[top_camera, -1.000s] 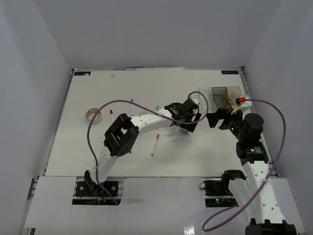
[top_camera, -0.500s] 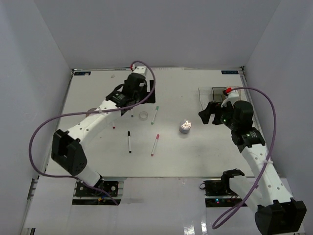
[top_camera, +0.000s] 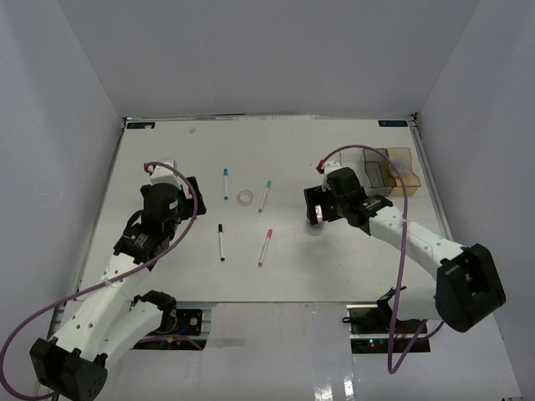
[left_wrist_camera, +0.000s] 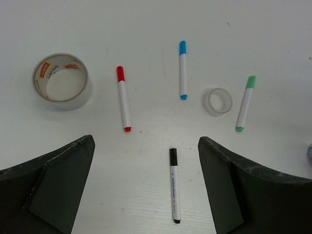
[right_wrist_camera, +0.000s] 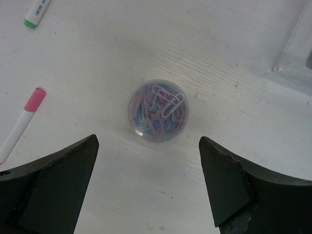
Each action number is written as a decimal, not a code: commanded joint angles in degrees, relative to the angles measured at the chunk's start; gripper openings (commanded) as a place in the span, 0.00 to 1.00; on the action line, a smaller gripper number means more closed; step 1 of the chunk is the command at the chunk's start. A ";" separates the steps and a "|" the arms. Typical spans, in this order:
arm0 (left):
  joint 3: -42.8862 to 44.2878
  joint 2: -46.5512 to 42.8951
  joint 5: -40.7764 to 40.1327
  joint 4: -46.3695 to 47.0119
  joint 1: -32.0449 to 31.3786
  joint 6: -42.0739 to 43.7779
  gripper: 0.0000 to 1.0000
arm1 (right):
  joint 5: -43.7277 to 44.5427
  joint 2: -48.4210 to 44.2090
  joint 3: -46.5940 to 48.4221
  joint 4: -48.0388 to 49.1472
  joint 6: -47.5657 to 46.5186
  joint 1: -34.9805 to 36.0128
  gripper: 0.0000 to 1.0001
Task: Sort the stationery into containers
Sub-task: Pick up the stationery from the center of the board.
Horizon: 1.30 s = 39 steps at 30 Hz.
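In the left wrist view a tan tape roll (left_wrist_camera: 62, 81), a red-capped marker (left_wrist_camera: 123, 99), a blue-capped marker (left_wrist_camera: 183, 69), a small clear tape roll (left_wrist_camera: 218, 101), a green-capped marker (left_wrist_camera: 245, 103) and a black-capped marker (left_wrist_camera: 174, 185) lie on the white table. My left gripper (left_wrist_camera: 146, 141) hangs open above them, holding nothing. My right gripper (right_wrist_camera: 148, 141) is open just short of a round clear tub of paper clips (right_wrist_camera: 157, 117), with a pink-capped marker (right_wrist_camera: 22, 124) to its left. The containers (top_camera: 386, 166) stand in a row at the back right. From above, my left gripper (top_camera: 185, 195) is at the left and my right gripper (top_camera: 318, 206) is mid-table.
From above, the blue marker (top_camera: 226, 183), clear roll (top_camera: 246, 197), green marker (top_camera: 265, 196), black marker (top_camera: 221, 242) and pink marker (top_camera: 265, 247) lie between the two arms. Purple cables loop off both wrists. White walls enclose the table on three sides.
My left arm has swung from the back middle to the table's left side. My right gripper has moved from beside the containers to the paper-clip tub. Both stay open.
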 commanded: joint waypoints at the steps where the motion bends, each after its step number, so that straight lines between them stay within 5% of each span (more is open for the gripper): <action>1: -5.01 -3.90 -2.17 2.22 0.28 -0.90 0.98 | 7.19 3.46 3.23 -0.32 0.52 1.32 0.90; 13: -5.90 -2.50 -0.15 2.14 0.37 -0.90 0.98 | 9.66 12.61 5.69 1.53 1.31 4.13 0.90; 20: -6.07 -3.64 -0.50 2.14 0.37 -0.99 0.98 | 10.89 15.60 6.92 1.71 1.93 4.66 1.00; 27: -6.07 -3.82 0.12 2.14 0.37 -0.99 0.98 | 12.38 16.66 6.92 2.06 2.28 4.75 0.79; 32: -6.16 -3.91 0.47 2.14 0.37 -0.99 0.98 | 13.53 15.43 7.36 1.71 2.72 4.75 0.51; 39: -6.07 -3.91 1.00 2.14 0.37 -0.99 0.98 | 16.95 8.84 11.65 -1.28 0.70 1.52 0.47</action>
